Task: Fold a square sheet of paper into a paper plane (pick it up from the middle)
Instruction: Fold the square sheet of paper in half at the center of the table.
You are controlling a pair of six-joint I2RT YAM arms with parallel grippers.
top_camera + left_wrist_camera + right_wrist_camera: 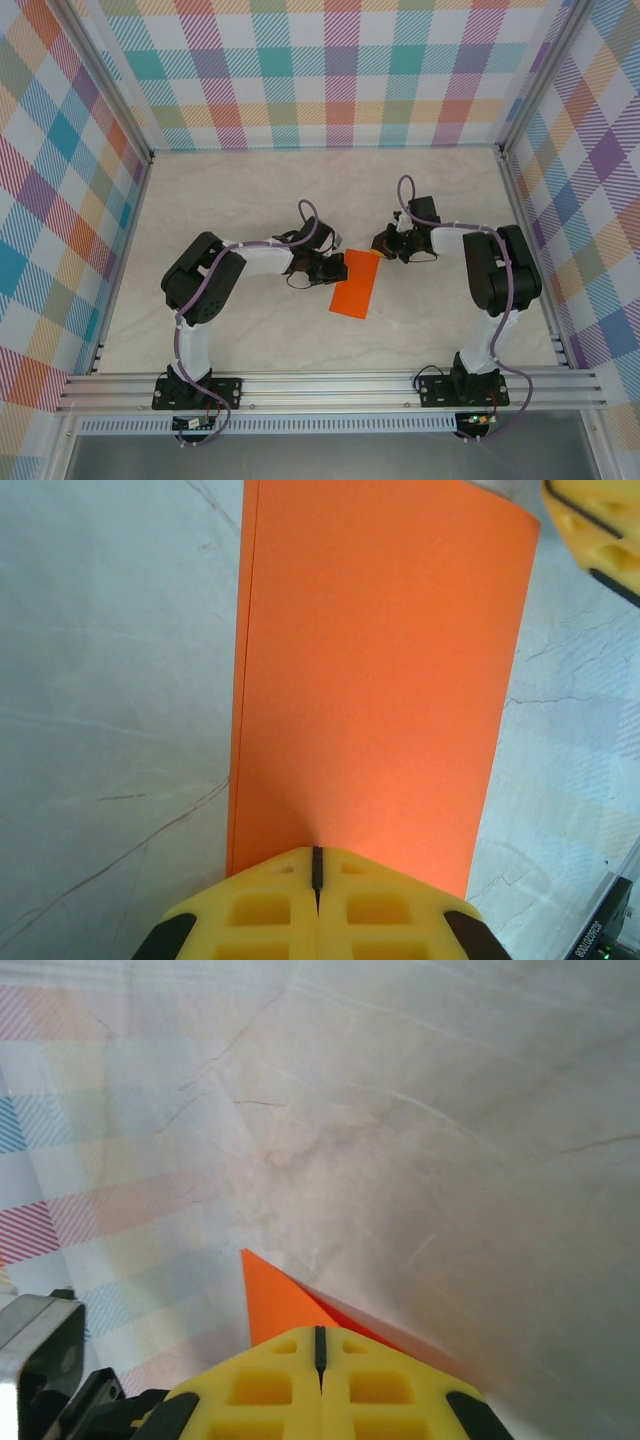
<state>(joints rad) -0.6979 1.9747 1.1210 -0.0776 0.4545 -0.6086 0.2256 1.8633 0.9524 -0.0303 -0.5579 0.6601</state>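
Observation:
The square sheet of paper is bright orange and folded in half into a long rectangle on the table's middle. In the left wrist view the paper runs straight out from my left gripper, whose shut jaws rest on the sheet by its long left edge in the top view. A doubled edge shows along its left side. My left gripper sits at the sheet's upper left in the top view. My right gripper is at the upper right corner. Its jaws are shut on that corner, and an orange tip pokes out past them.
The pale marbled tabletop is bounded by checked walls at the back and both sides, with an aluminium rail along the near edge. A yellow finger of the right gripper shows at the top right of the left wrist view.

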